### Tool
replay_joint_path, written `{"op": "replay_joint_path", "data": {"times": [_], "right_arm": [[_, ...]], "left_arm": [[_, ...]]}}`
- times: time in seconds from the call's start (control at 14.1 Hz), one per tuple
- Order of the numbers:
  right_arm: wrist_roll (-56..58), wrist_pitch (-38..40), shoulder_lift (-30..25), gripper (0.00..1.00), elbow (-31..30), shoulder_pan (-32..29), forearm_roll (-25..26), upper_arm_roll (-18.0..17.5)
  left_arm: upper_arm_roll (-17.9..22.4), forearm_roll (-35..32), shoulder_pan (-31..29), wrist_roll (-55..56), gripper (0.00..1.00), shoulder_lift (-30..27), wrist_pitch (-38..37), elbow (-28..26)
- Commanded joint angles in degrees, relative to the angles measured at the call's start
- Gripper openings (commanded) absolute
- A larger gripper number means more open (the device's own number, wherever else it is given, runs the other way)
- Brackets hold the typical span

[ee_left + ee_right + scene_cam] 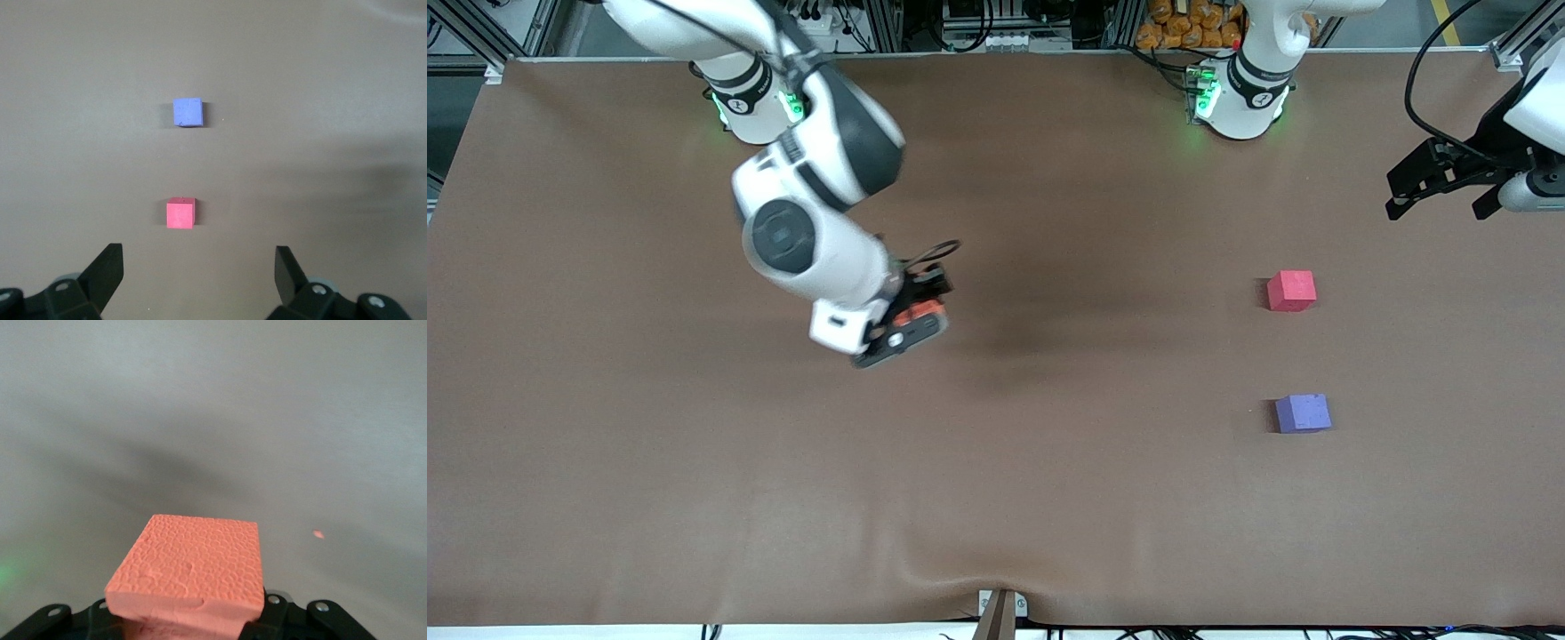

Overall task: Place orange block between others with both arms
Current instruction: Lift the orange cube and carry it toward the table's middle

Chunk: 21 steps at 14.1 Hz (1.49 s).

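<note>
I see the right gripper (911,316) left of centre in the front view, pinching the orange block (919,313) and holding it above the bare table (649,462). In the right wrist view the orange block (190,577) fills the lower middle of the frame, seated between the gripper's black parts with brown table surface around it. A small orange fleck (318,534) lies on the table in that view; I cannot tell what it is.

The left gripper (1440,182) sits at the upper right edge of the front view, jaws spread and empty. That arm waits. In the left wrist view its two fingertips (107,267) stand wide apart along the bottom of the frame.

The red-pink cube (1291,290) rests at right of centre in the front view, and the purple cube (1303,413) lies directly below it in the frame. They are well apart, with bare table between them. The left wrist view shows the red-pink cube (180,213) and the purple cube (187,112) in one column.

I judge the step in hand to be the carry. The block is well apart from the gap. The next move probably calls for a handover to the left gripper, or a long reach across, then a lowering into the gap without nudging either cube.
</note>
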<state>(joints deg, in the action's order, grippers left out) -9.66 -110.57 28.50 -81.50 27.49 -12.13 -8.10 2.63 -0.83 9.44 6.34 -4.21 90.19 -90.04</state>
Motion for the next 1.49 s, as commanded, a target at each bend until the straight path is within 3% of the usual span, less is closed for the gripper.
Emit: {"op": "replay_joint_path", "data": {"times": [0.0, 0.43, 0.64, 0.71, 0.85, 1.07, 1.28, 1.42], "right_arm": [[-7.45, -7.71, 1.9, 0.0, 0.82, 4.49, -0.18, 0.72], [-23.89, -8.53, 6.03, 0.0, 0.82, 11.36, 0.36, 0.81], [-25.67, -8.61, 8.58, 0.0, 0.55, 11.89, 0.44, 0.89], [-26.63, -8.88, 9.19, 0.01, 0.38, 12.76, 1.23, 1.16], [-27.95, -9.14, 10.25, 0.03, 0.29, 13.91, 8.14, 1.33], [-30.68, -12.38, 13.58, 0.03, 0.29, 13.38, 9.85, 1.33], [-34.11, -17.83, 18.25, 0.08, 0.55, 13.38, 10.02, 1.33], [-34.63, -18.28, 19.65, 0.19, 0.64, 14.0, 9.85, 1.33]], "left_arm": [[-0.26, 0.83, -0.3, -0.62, 1.0, 0.07, 0.33, 0.39], [-0.17, 0.83, -0.47, -0.62, 1.0, 0.08, 0.42, 0.39], [-0.17, 0.83, -0.47, -0.62, 1.0, 0.08, 0.42, 0.39], [-0.17, 0.83, -0.39, -0.62, 1.0, 0.16, 0.42, 0.39], [-0.26, 0.92, -0.47, -0.54, 1.0, 0.16, 0.86, 0.13], [-0.26, 0.92, -0.47, -0.54, 1.0, 0.16, 1.12, 0.13], [-0.26, 0.92, -0.47, -0.54, 1.0, 0.43, 1.21, -0.05], [-0.26, 0.92, -0.56, -0.53, 1.0, 0.34, 1.13, -0.14]]}}
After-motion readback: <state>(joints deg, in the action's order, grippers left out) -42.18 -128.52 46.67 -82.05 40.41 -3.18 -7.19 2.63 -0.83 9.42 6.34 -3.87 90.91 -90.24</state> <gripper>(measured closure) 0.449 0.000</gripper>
